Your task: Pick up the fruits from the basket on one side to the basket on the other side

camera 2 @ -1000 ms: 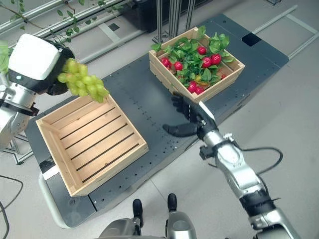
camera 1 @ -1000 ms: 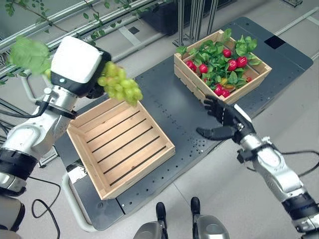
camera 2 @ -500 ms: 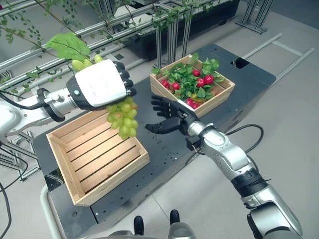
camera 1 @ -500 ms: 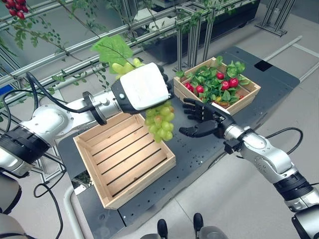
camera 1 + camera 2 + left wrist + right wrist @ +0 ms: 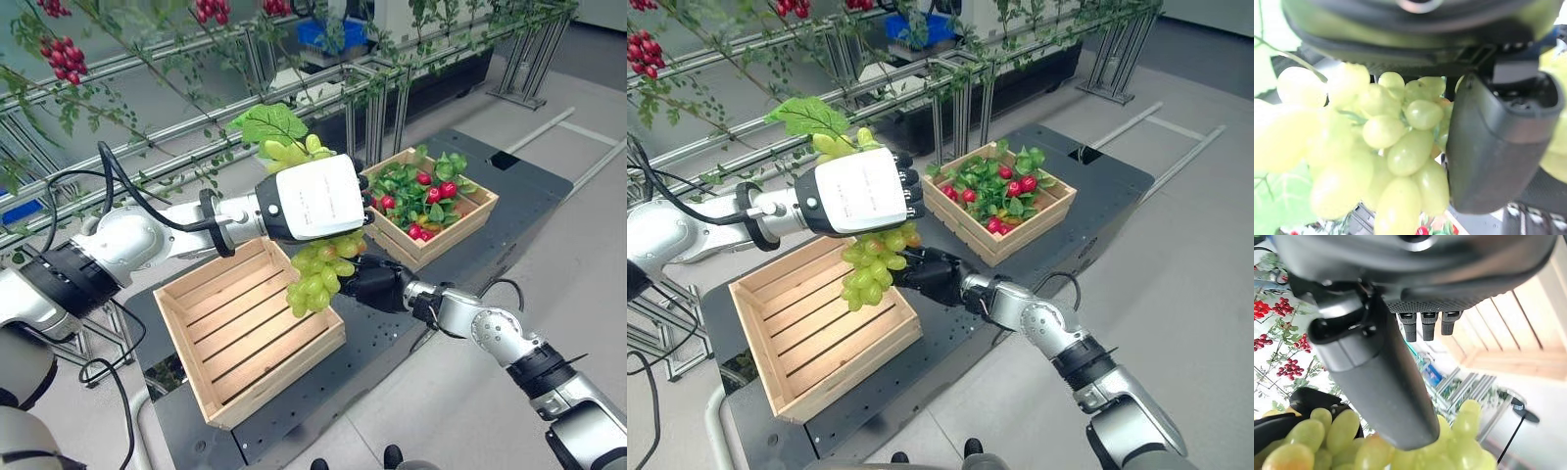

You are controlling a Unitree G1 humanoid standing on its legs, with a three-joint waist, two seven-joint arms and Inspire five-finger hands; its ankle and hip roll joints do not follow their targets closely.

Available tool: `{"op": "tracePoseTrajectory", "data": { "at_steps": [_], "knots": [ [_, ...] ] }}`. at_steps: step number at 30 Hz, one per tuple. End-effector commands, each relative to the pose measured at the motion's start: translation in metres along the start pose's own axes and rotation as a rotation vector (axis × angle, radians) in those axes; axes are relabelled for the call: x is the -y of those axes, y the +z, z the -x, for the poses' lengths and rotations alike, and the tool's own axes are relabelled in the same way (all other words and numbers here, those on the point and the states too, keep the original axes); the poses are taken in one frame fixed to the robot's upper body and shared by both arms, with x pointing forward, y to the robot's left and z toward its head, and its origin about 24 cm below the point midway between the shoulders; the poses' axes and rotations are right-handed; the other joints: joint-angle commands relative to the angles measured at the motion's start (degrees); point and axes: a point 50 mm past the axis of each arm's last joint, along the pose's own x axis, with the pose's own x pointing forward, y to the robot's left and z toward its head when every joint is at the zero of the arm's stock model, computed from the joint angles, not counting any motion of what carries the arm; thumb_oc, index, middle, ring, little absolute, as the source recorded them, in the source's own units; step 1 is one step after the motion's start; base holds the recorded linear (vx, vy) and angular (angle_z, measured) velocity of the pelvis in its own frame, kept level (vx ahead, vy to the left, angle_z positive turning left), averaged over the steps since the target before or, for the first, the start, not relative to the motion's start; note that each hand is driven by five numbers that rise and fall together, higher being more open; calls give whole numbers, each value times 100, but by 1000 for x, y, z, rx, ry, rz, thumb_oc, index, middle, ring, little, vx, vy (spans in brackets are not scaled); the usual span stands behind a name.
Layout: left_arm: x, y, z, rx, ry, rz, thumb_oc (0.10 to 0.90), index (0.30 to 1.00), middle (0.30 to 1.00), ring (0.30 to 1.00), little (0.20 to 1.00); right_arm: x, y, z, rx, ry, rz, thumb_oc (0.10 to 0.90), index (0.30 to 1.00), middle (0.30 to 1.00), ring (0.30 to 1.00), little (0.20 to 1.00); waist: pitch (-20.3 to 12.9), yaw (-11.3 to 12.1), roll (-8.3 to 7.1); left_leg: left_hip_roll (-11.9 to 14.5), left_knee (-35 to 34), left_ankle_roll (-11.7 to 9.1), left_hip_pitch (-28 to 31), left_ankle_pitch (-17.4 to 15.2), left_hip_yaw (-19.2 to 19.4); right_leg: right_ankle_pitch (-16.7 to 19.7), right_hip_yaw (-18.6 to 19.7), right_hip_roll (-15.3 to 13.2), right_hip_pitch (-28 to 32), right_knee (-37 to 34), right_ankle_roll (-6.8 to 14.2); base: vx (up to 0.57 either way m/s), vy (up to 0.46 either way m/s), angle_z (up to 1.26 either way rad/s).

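Empty slatted wooden crate [image 5: 235, 343] stood at left, under the lifted fruit. Left hand [image 5: 313, 196] was curled round a green grape bunch with leaf [image 5: 318, 274], apparently offered for handover. Right hand [image 5: 377, 282] sat beneath it, still open. Leafy crate of red fruit [image 5: 431, 201] stood at right.

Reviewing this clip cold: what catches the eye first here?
The bunch of green grapes, hanging from the left hand above the empty wooden crate. The right hand reaches in just beneath the bunch. Behind them sits a second crate packed with leaves and red fruit.
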Motion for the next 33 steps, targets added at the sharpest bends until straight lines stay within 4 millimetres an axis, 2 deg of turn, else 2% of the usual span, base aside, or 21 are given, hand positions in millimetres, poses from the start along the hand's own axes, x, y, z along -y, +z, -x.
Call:
{"op": "tracePoseTrajectory", "data": {
  "at_steps": [1,6,11,16,17,18,19,29,33],
  "knots": [
    [-20,-51,-9,-132,69,-163,400,300,300,300,300,-35,25,-8,95,199,-134,800,900,900,900,900,-738,159,-167,-102,8,-43,2,-429,36,-110,-81,-118,59,6,-4,0,0,0],
    [-17,-48,-10,-97,30,-168,400,300,300,300,300,-45,28,-9,116,262,-153,800,900,900,900,900,-739,196,-170,-104,8,-35,6,-433,6,-114,-122,-130,71,6,8,0,0,0],
    [-13,-52,0,-96,-14,-160,400,300,300,300,300,-41,32,-3,139,284,-103,800,900,900,900,900,-759,217,-171,-110,8,-35,-2,-427,-7,-112,-153,-143,73,6,30,0,0,0],
    [-8,-59,21,-132,-76,-161,400,300,300,300,300,-22,37,11,150,207,-21,800,900,900,900,900,-764,200,-178,-102,8,-40,-18,-419,-3,-98,-142,-143,50,6,48,0,0,0],
    [-6,-60,28,-143,-87,-163,400,300,300,300,300,-13,35,15,139,170,9,800,900,900,900,900,-753,189,-175,-96,8,-41,-12,-418,2,-94,-132,-141,50,6,45,0,0,0],
    [-6,-60,28,-143,-87,-163,400,300,300,300,300,-13,35,15,139,170,9,800,900,900,900,900,-753,189,-175,-96,8,-41,-12,-418,2,-94,-132,-141,50,6,45,0,0,0],
    [-7,-62,33,-153,-99,-167,400,300,300,300,300,-2,33,22,119,132,32,800,900,900,900,900,-735,170,-172,-89,8,-41,-4,-414,17,-88,-127,-141,51,6,44,0,0,0],
    [-10,-59,41,-161,-110,-172,400,300,300,300,300,46,23,53,53,-90,72,800,900,900,900,900,-700,111,-222,-66,8,-46,21,-420,30,-81,-113,-133,71,6,44,0,0,0],
    [-11,-56,42,-163,-107,-173,400,300,300,300,300,50,21,59,54,-87,44,800,900,900,900,900,-681,93,-232,-59,8,-49,28,-421,29,-79,-105,-130,74,6,39,0,0,0]
  ]
}}
